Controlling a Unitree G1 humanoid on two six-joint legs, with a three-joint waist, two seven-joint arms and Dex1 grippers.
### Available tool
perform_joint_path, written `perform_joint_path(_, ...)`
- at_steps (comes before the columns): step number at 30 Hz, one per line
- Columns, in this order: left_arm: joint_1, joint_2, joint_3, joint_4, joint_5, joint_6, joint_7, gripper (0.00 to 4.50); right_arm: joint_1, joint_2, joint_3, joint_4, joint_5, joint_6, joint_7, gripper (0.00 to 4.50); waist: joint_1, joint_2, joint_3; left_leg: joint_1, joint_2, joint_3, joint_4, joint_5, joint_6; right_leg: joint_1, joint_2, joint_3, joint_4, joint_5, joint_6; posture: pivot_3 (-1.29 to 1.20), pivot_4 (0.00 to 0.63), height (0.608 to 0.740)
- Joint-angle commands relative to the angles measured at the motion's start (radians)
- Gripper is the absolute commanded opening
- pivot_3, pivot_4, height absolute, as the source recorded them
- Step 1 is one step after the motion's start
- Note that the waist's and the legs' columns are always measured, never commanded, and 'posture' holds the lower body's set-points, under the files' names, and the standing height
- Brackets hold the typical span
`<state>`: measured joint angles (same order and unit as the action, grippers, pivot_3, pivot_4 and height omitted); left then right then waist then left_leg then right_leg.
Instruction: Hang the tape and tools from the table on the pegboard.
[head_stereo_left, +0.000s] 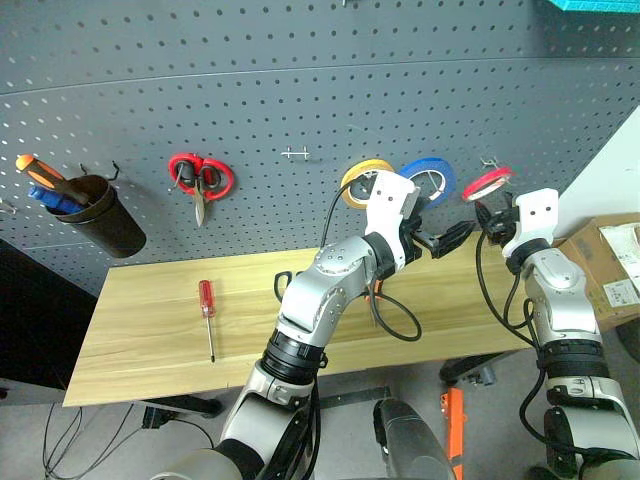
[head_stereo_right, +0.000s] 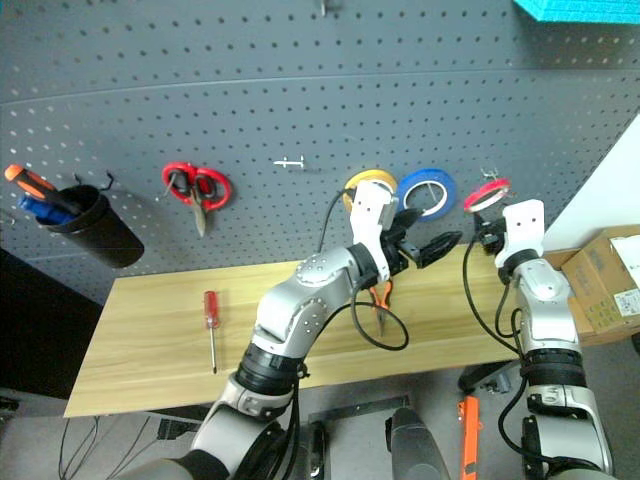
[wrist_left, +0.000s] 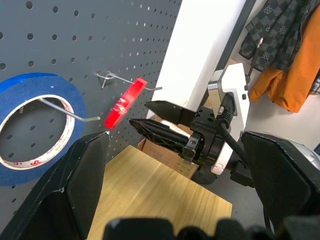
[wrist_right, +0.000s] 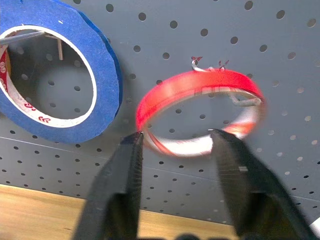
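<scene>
Right wrist view shows the red tape (wrist_right: 200, 112) hanging on a pegboard (head_stereo_left: 300, 60) hook, right gripper (wrist_right: 175, 135) fingers parted around it; left gripper (head_stereo_right: 432, 246) fingers wide. Red-handled screwdriver (head_stereo_left: 207, 312) and pliers (head_stereo_right: 381, 297) remain on the worktop (head_stereo_left: 150, 340).

blue tape roll (wrist_right: 55, 75) inner core: red printed marks seen, not legible
cardboard box (head_stereo_left: 612, 265) labels: white stickers seen, text unreadable

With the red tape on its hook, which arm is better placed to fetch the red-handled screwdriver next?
Probably left. The screwdriver lies on the table toward the robot's left; the left gripper is open and empty, while the right gripper sits by the red tape.
</scene>
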<state>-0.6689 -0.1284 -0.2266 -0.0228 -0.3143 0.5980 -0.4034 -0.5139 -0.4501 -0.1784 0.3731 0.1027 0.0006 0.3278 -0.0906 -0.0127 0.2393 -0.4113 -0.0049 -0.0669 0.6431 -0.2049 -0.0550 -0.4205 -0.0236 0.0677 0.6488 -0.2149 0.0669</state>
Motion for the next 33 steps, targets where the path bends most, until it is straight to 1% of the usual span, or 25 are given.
perform_joint_path(1,-0.033,-0.035,0.007,-0.024,-0.015,-0.027,0.003,4.50,-0.010,-0.006,-0.021,-0.023,0.018,-0.025,0.003,3.73,0.000,0.000,0.000,0.000,0.000,0.001,0.000,0.000,0.000,0.000,0.000,0.001,0.000,0.001,0.000,-0.13,0.170,0.740)
perform_joint_path(3,-0.034,-0.034,0.008,-0.024,-0.014,-0.027,0.005,4.50,-0.010,-0.005,-0.021,-0.022,0.017,-0.027,0.001,4.39,0.000,0.000,0.000,0.000,0.000,0.002,0.000,0.001,0.001,0.000,0.000,0.002,-0.001,0.002,0.001,-0.13,0.171,0.740)
perform_joint_path(4,-0.034,-0.034,0.008,-0.024,-0.014,-0.027,0.005,4.50,-0.010,-0.004,-0.020,-0.023,0.016,-0.027,0.000,4.46,0.000,0.000,0.000,0.000,0.000,0.003,0.000,0.001,0.002,0.000,0.000,0.003,-0.001,0.002,0.001,-0.13,0.171,0.740)
perform_joint_path(8,-0.033,-0.033,0.009,-0.027,-0.013,-0.026,0.009,4.50,-0.011,0.002,-0.017,-0.026,0.007,-0.026,-0.016,4.46,0.000,0.000,0.000,0.001,0.000,0.004,0.001,0.002,0.003,0.000,0.000,0.004,-0.001,0.004,0.002,-0.12,0.171,0.740)
perform_joint_path(13,-0.032,-0.027,0.017,-0.027,-0.008,-0.027,0.023,4.50,0.007,0.010,-0.011,-0.060,0.017,-0.011,-0.003,4.46,0.000,0.000,0.000,0.001,0.000,0.005,0.001,0.002,0.003,0.000,0.000,0.004,-0.001,0.004,0.003,-0.12,0.172,0.740)
perform_joint_path(15,-0.026,-0.013,0.021,-0.030,0.006,-0.025,0.042,4.50,0.033,0.011,-0.009,-0.102,0.013,0.001,-0.006,4.46,0.001,0.000,0.000,0.001,0.000,0.004,0.001,0.002,0.003,0.000,0.000,0.004,-0.001,0.004,0.003,-0.12,0.173,0.740)
perform_joint_path(18,0.022,0.040,-0.010,-0.055,0.057,-0.017,0.056,4.50,0.117,0.018,-0.012,-0.226,0.020,0.046,-0.011,4.46,0.001,0.000,0.000,0.000,0.000,0.004,0.000,0.002,0.003,0.000,0.000,0.004,-0.002,0.004,0.003,-0.11,0.182,0.740)
perform_joint_path(22,0.117,0.085,-0.025,-0.143,0.065,0.037,0.072,4.50,0.249,0.028,-0.015,-0.431,0.036,0.153,-0.020,4.46,0.000,0.000,0.000,0.000,0.001,0.004,0.000,0.002,0.004,0.000,0.000,0.004,-0.002,0.004,0.003,-0.11,0.202,0.740)
perform_joint_path(25,0.182,0.140,-0.045,-0.198,0.090,0.063,0.074,4.50,0.344,0.034,-0.002,-0.576,0.026,0.255,-0.040,4.46,0.001,-0.001,0.001,0.000,0.001,0.004,0.000,0.002,0.004,-0.001,0.000,0.004,-0.002,0.004,0.003,-0.11,0.215,0.740)
perform_joint_path(27,0.220,0.171,-0.036,-0.222,0.104,0.083,0.089,4.50,0.389,0.049,0.021,-0.655,0.015,0.338,-0.062,4.46,0.001,-0.002,0.001,0.000,0.001,0.004,0.001,0.002,0.004,-0.001,0.001,0.005,-0.002,0.004,0.002,-0.11,0.224,0.740)
perform_joint_path(29,0.251,0.197,-0.025,-0.243,0.113,0.103,0.100,4.50,0.416,0.067,0.054,-0.715,0.004,0.417,-0.083,4.46,-0.001,-0.003,0.002,0.001,0.001,0.004,0.002,0.002,0.004,0.000,0.001,0.005,-0.002,0.001,-0.002,-0.11,0.233,0.740)
perform_joint_path(33,0.320,0.252,-0.012,-0.305,0.113,0.152,0.106,4.50,0.405,0.123,0.150,-0.761,-0.018,0.596,-0.122,4.46,-0.002,-0.004,0.003,0.002,0.002,0.004,0.001,0.002,0.005,0.000,0.001,0.005,-0.001,0.001,-0.004,-0.08,0.248,0.740)
